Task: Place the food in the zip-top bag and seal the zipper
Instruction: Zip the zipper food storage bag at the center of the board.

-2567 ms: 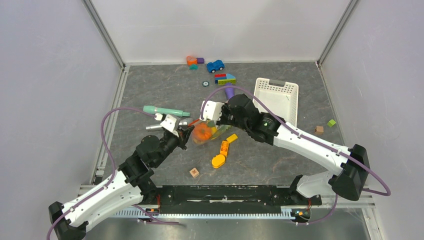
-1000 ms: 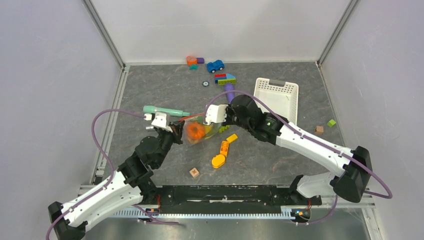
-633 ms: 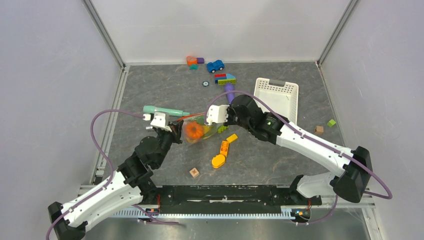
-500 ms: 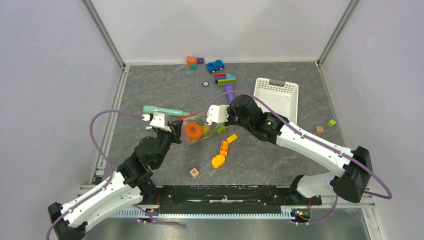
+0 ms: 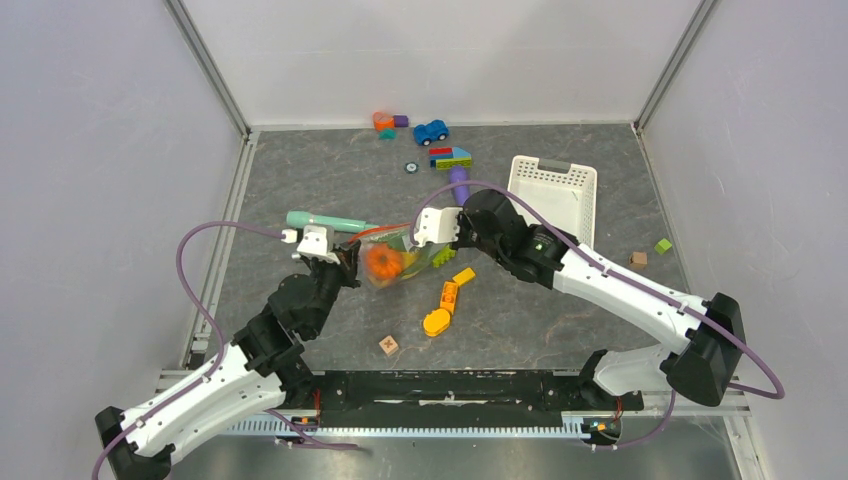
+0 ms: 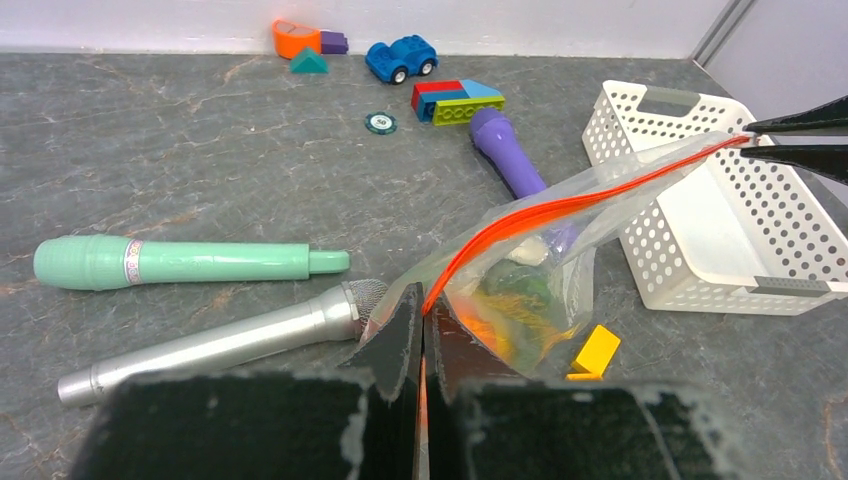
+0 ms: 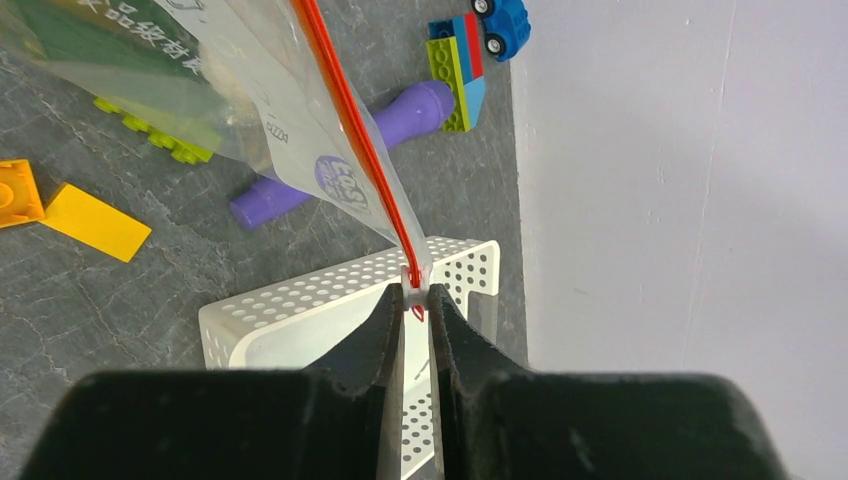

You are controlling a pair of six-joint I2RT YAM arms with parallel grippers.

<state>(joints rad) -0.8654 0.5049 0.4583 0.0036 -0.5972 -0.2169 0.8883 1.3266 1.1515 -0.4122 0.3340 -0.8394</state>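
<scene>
Clear zip-top bag [image 5: 405,262] between both tools [image 6: 421,305] [image 7: 412,296]

Right claw [image 7: 410,300] pinches the bag [image 7: 250,110] at its zipper [image 7: 355,140] end; below, a white basket [image 7: 300,315], purple tool [image 7: 400,110] and yellow block [image 7: 95,230] on the bench [image 7: 150,310].

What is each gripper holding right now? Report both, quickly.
Left gripper: shut on one end of the zipper of the zip-top bag.
Right gripper: shut on the zipper's other end.
</scene>
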